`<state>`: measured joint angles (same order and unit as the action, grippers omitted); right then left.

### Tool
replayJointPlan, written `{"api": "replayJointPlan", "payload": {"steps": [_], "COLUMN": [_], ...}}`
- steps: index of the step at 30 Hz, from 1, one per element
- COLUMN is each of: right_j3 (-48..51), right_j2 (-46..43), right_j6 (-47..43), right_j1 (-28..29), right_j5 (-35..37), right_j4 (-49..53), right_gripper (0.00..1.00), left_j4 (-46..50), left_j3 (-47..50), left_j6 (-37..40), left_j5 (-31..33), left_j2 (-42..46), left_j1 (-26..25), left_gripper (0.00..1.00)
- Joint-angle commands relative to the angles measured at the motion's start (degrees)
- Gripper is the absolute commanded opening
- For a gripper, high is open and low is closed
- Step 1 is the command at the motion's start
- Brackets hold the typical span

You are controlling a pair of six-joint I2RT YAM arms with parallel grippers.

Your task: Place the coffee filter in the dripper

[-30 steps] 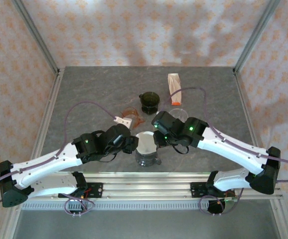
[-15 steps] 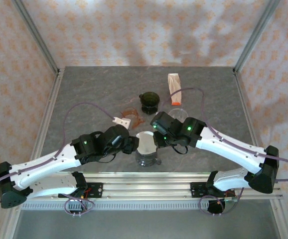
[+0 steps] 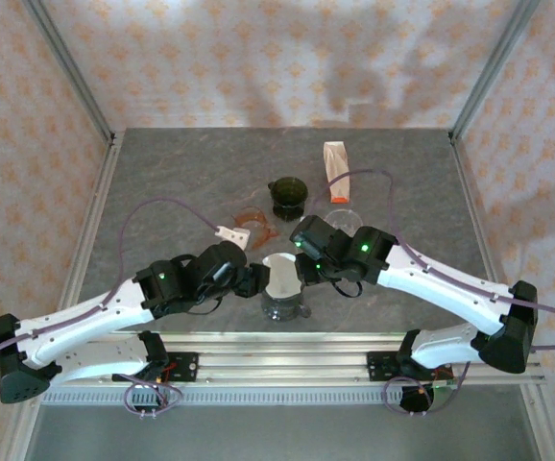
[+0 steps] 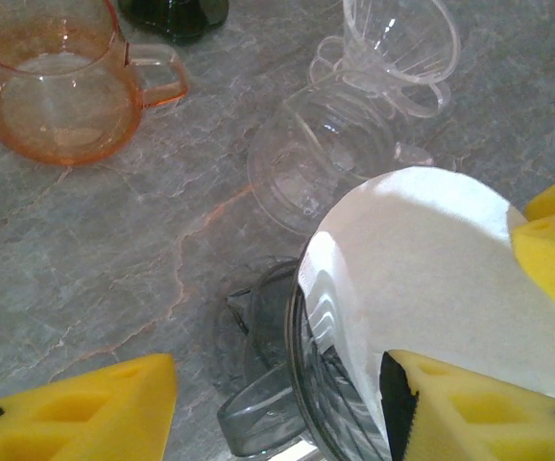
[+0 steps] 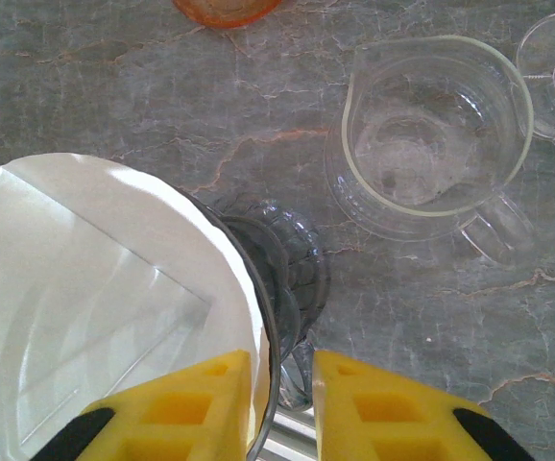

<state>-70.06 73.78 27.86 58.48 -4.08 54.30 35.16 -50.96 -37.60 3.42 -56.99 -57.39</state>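
Observation:
The white paper filter [image 4: 431,259] sits opened inside the smoky glass dripper [image 4: 282,384], its top edge standing above the rim. From above, the filter [image 3: 281,277] and dripper [image 3: 284,305] stand between both grippers. My left gripper [image 4: 273,408] is open wide and straddles the rim, one finger outside over the table and the other against the filter. My right gripper [image 5: 282,403] is closed narrowly over the opposite rim, with one finger on the filter [image 5: 95,288] inside and one outside the dripper [image 5: 292,279].
An orange glass cup [image 4: 57,86], a clear glass server [image 5: 426,134] and a second clear dripper [image 4: 398,43] stand just beyond. Farther back are a dark green cup [image 3: 287,197] and a filter packet [image 3: 335,171]. The rail [image 3: 287,365] runs along the near edge.
My left arm has shifted slightly left and nearer. The filter's far edge now stands a little higher above the rim. The right gripper has stayed on the rim.

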Motion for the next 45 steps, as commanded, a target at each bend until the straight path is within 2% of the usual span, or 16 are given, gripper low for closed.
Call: {"api": "replayJointPlan", "payload": {"steps": [1, 7, 10, 18, 25, 45], "right_j3": [0.54, 0.74, -0.17, -4.06, -4.94, -4.26], "right_j2": [-0.39, -0.40, -0.66, 2.48, 8.06, 15.82], "right_j6": [0.34, 0.57, 0.08, -1.75, -2.47, -3.69], "right_j1": [0.32, 0.32, 0.32, 0.32, 0.32, 0.32], "right_j5": [0.84, 1.35, 1.52, -2.35, -5.00, -1.46], "right_j4": [0.01, 0.36, 0.63, 0.89, 0.60, 2.11], "right_gripper": [0.24, 0.29, 0.46, 0.71, 0.74, 0.73], "left_j4": [0.26, 0.87, 0.41, -0.01, -1.18, -3.14], "left_j3": [0.91, 1.65, 1.65, 1.64, 2.53, 4.08], "left_j6": [-0.58, -1.33, -1.51, -1.46, -1.68, -1.77], "left_j5": [0.65, 0.40, 0.00, -0.23, -0.26, -0.94], "left_j2": [0.65, 0.65, 0.83, 0.43, 0.83, 0.57], "left_j1": [-0.46, -0.47, -0.47, -0.49, -0.45, -0.53], "left_gripper": [0.51, 0.46, 0.46, 0.47, 0.47, 0.47]}}
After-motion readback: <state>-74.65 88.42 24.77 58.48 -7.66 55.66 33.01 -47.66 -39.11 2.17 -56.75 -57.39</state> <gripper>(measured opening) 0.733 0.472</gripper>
